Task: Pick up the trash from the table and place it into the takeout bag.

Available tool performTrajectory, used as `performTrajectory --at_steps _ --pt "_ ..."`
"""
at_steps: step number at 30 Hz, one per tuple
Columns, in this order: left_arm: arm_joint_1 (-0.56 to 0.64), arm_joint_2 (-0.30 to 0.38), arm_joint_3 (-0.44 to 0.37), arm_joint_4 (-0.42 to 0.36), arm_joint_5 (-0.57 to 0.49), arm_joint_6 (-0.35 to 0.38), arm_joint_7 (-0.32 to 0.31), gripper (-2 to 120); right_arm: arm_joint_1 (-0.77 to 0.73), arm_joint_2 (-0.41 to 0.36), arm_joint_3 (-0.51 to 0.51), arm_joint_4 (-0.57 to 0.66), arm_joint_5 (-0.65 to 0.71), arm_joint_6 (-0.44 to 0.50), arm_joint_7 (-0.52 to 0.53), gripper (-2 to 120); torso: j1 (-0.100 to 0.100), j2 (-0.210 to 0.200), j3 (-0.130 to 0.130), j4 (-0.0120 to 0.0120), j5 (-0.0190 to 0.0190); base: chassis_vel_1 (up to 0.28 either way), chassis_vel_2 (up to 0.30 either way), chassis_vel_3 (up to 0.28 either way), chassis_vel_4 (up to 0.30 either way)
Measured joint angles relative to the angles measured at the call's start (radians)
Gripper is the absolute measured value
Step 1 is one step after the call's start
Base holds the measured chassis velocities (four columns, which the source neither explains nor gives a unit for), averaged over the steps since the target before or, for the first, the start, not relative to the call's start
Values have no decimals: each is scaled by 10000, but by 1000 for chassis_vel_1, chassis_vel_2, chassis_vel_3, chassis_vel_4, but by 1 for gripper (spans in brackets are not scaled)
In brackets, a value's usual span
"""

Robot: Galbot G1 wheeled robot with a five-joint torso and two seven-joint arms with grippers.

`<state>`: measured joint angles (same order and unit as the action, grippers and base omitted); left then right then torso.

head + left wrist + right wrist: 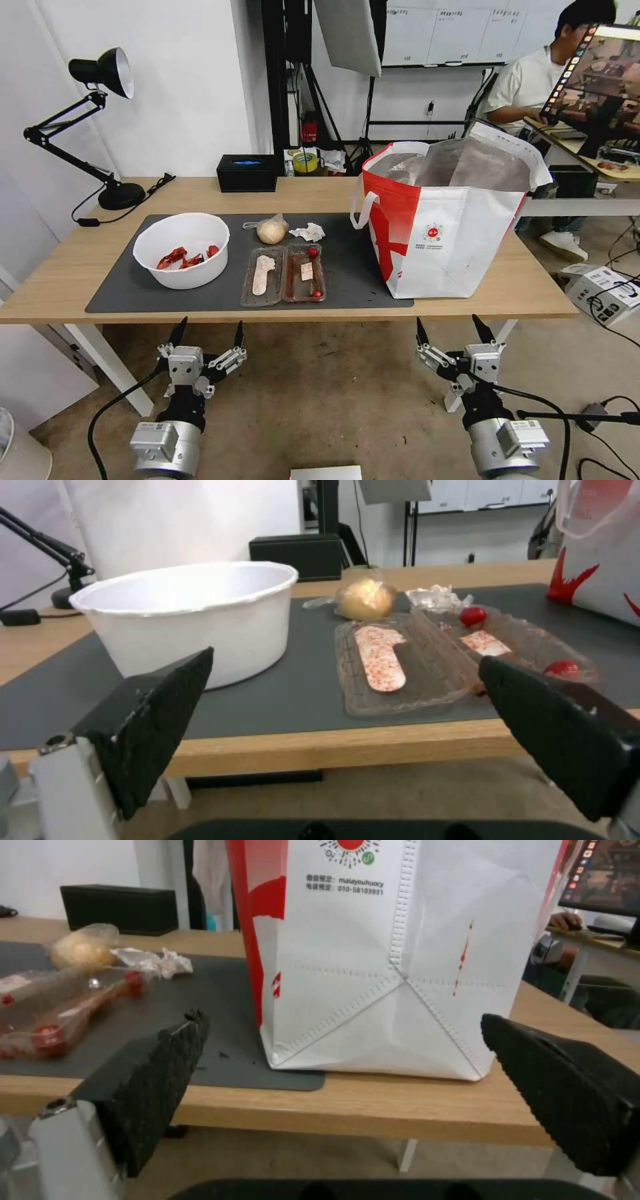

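Both grippers, left (209,328) and right (452,323), are hovering at the frame's bottom below the bench (67,267), fingers apart, gripping nothing.

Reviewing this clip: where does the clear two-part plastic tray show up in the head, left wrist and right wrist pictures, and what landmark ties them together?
Head view: the clear two-part plastic tray lies mid-mat, between the white bowl and the takeout bag.
Left wrist view: the tray sits centre-right, beyond the table edge.
Right wrist view: part of the tray shows at the left edge.
Shared landmark: the bagged bun just behind the tray.
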<state>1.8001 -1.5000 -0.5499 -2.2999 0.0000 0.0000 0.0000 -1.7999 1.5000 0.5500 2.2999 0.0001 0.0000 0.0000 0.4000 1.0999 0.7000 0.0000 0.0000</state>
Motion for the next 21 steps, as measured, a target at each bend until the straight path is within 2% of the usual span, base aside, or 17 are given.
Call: performTrajectory --at_steps 21 --pt "-17 14 -3 0 -51 35 -10 100 0 0 0 0 0 0 0 100 0 0 0 0 0 0 0 0 0"
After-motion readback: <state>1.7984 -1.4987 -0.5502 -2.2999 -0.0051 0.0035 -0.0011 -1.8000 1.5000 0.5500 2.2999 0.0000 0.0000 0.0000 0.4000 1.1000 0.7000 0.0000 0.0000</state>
